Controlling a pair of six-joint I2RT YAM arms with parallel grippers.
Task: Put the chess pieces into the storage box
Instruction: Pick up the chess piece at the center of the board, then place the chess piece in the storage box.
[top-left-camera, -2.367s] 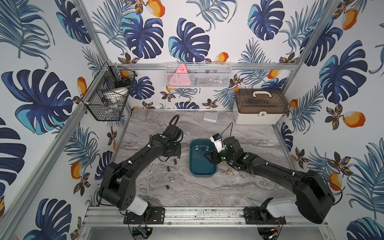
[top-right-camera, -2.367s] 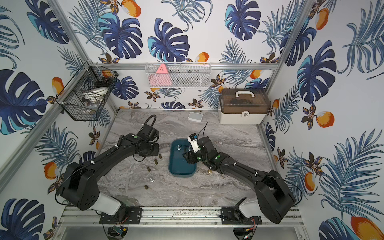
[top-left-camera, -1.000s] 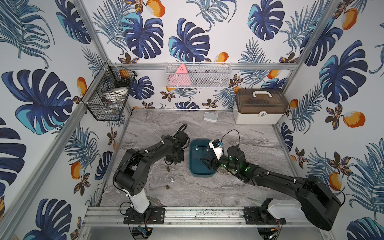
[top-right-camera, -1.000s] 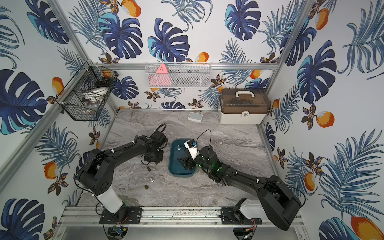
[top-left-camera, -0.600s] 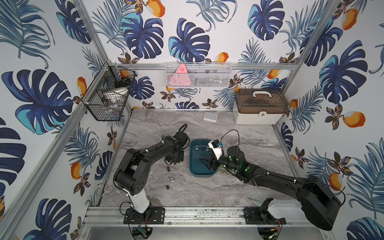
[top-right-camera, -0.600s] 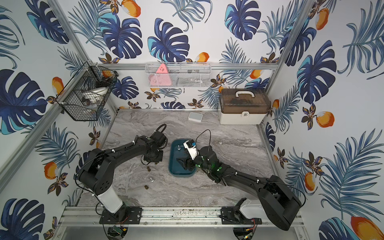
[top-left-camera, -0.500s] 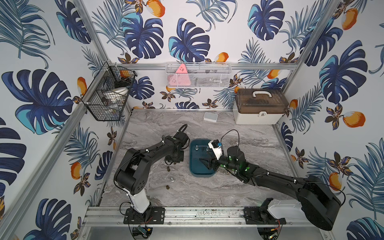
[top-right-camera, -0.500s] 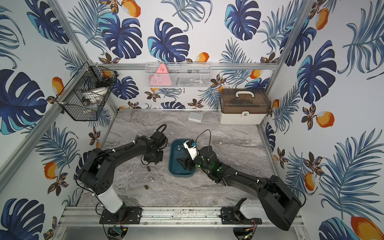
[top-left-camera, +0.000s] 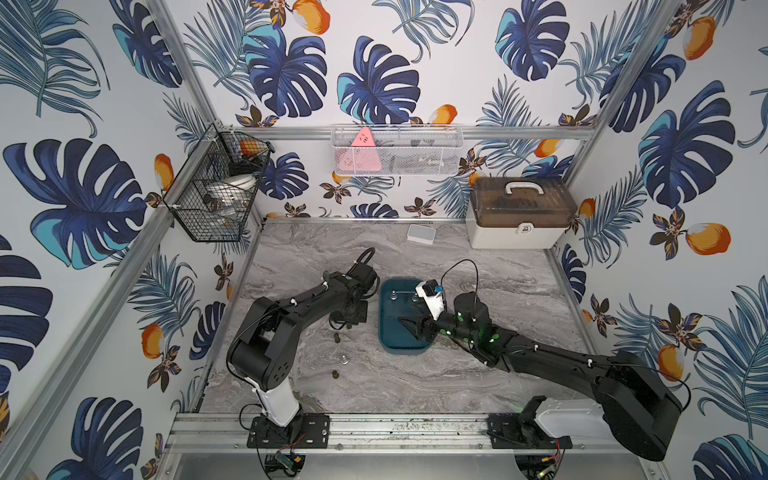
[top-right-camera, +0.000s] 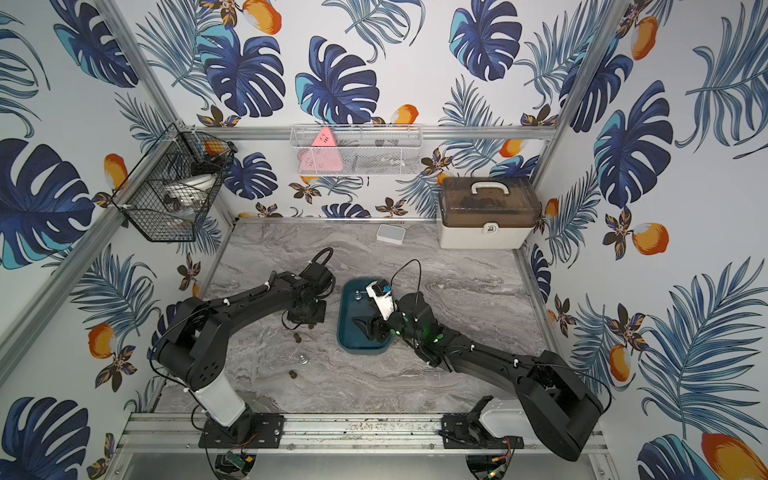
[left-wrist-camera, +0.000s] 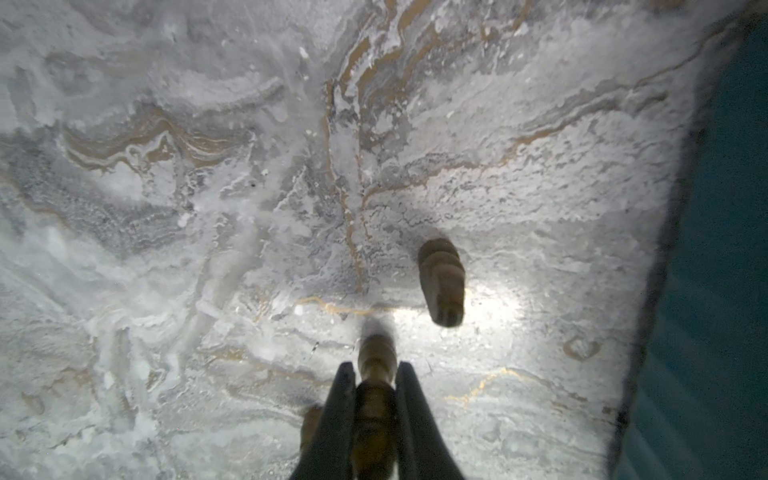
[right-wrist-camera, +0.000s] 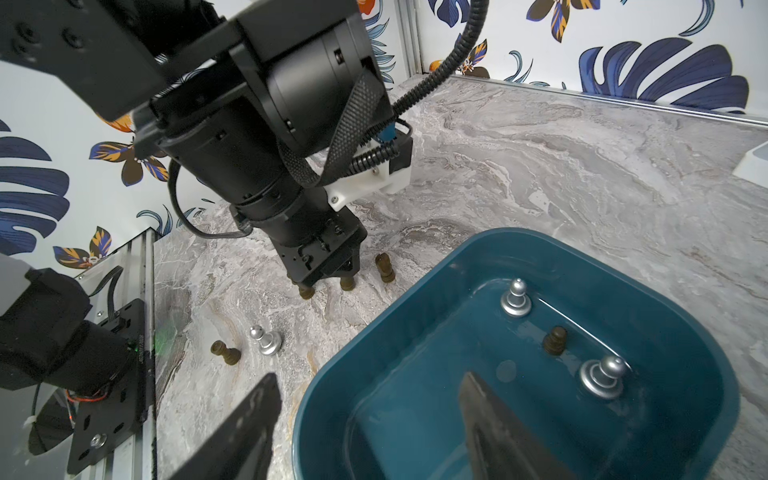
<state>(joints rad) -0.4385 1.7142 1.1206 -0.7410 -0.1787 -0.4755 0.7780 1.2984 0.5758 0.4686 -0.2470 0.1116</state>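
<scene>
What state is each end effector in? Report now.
Left end effector: shut on a brown chess piece.
Right end effector: open, empty.

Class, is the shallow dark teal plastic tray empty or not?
Not empty: the right wrist view shows two silver metallic pieces and one dark brown piece inside the dark teal tray.

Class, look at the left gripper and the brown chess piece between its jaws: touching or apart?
Touching. The left wrist view shows the left gripper closed on the brown chess piece, both jaws pressed against its sides with no gap.
</scene>
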